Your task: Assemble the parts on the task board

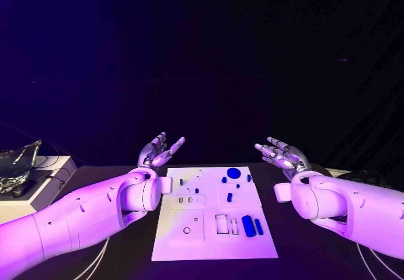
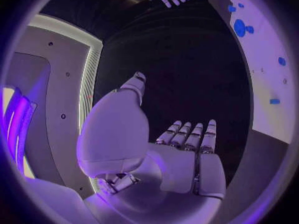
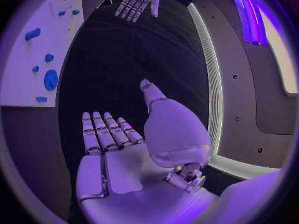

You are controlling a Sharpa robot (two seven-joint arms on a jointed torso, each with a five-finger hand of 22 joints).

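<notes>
The white task board [image 1: 215,245] lies flat in the middle of the black table, with several small blue parts on it. A round blue disc [image 1: 233,172] sits near its far edge, and a long blue block [image 1: 248,225] lies at its right side. My left hand [image 1: 159,150] is raised beyond the board's far left corner, fingers spread, holding nothing. My right hand [image 1: 283,156] is raised beyond the far right corner, also empty with fingers apart. The left wrist view shows my left hand [image 2: 181,154] flat with the board [image 2: 264,84] off to one side. In the right wrist view my right hand [image 3: 118,149] is empty too.
A white box [image 1: 42,181] with a crumpled silver sheet [image 1: 17,163] stands at the table's left edge. A dark object [image 1: 371,177] lies at the far right behind my right arm.
</notes>
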